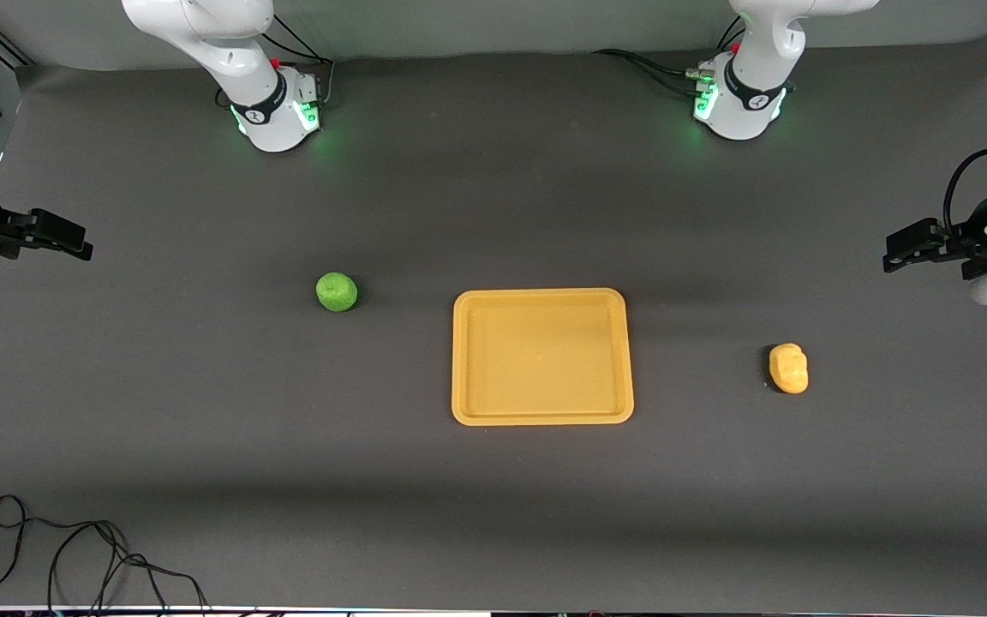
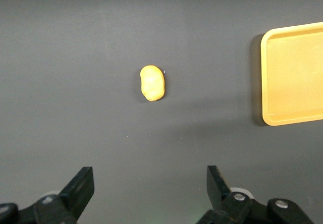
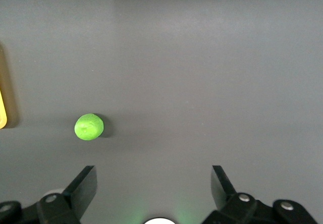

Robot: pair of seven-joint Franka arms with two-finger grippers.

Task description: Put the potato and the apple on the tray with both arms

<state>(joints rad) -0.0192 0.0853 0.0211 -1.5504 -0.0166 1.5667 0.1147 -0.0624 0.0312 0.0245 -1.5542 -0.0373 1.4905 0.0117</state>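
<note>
One potato [image 1: 789,368] lies on the bench [image 1: 288,446] toward the left arm's end, its long axis running toward the front camera. One tray [image 1: 542,417] sits mid-bench, long sides across. One apple [image 1: 337,291], slightly farther, rests toward the right arm's end. Left gripper [image 1: 890,257] and right gripper [image 1: 82,248] hang at the bench ends, fingers wide apart, holding nothing
</note>
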